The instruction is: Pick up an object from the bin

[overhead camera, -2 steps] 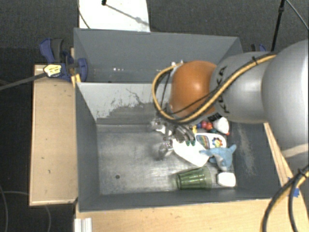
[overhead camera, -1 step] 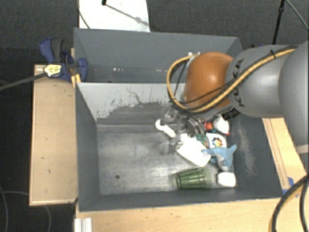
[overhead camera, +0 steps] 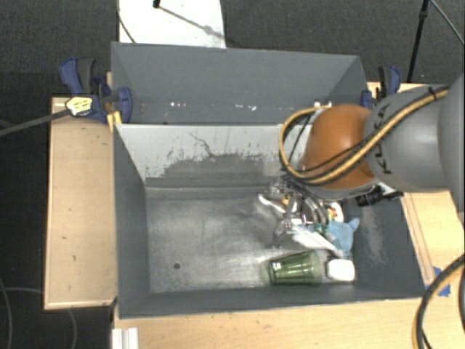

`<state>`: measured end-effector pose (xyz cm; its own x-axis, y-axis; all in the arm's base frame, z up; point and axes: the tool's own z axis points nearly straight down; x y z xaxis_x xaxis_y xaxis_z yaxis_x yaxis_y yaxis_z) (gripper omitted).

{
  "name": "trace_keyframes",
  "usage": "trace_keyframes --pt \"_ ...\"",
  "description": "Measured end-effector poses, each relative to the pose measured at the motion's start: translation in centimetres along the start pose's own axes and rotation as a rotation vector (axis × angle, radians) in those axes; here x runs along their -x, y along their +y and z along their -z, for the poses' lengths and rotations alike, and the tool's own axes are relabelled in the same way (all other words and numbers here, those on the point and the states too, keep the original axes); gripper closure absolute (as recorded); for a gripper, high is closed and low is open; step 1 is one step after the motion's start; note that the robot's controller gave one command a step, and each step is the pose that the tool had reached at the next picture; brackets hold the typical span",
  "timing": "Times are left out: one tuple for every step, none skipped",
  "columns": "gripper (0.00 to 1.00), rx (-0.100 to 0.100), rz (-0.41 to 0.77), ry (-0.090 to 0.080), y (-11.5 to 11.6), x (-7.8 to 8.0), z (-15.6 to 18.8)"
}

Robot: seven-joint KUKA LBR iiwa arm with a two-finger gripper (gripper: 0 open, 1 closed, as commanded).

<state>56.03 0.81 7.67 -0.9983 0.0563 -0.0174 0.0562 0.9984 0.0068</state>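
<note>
My gripper [overhead camera: 289,211] hangs low in the right half of the bin, under the orange wrist cover. Just below it a green bottle [overhead camera: 294,270] with a white cap lies on its side near the front wall. A light blue thing [overhead camera: 342,235] rests to the gripper's right. A thin white piece [overhead camera: 314,236] slants between the gripper and the bottle, close against the gripper's lower end. Whether the gripper touches it is unclear.
The arm with its orange cover and looped cables reaches in from the right and hides the bin's right rear corner. The bin's left half is bare scuffed metal floor.
</note>
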Motion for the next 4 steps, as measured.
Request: trace_keyframes --pt "1.00 -0.003 -0.078 0.002 5.5 3.1 -0.1" --pt "1.00 -0.003 -0.080 0.002 5.4 3.1 -0.1" --pt "1.00 -0.005 -0.082 0.009 5.5 3.4 5.0" --pt "1.00 -0.007 -0.085 0.018 5.5 3.1 1.9"
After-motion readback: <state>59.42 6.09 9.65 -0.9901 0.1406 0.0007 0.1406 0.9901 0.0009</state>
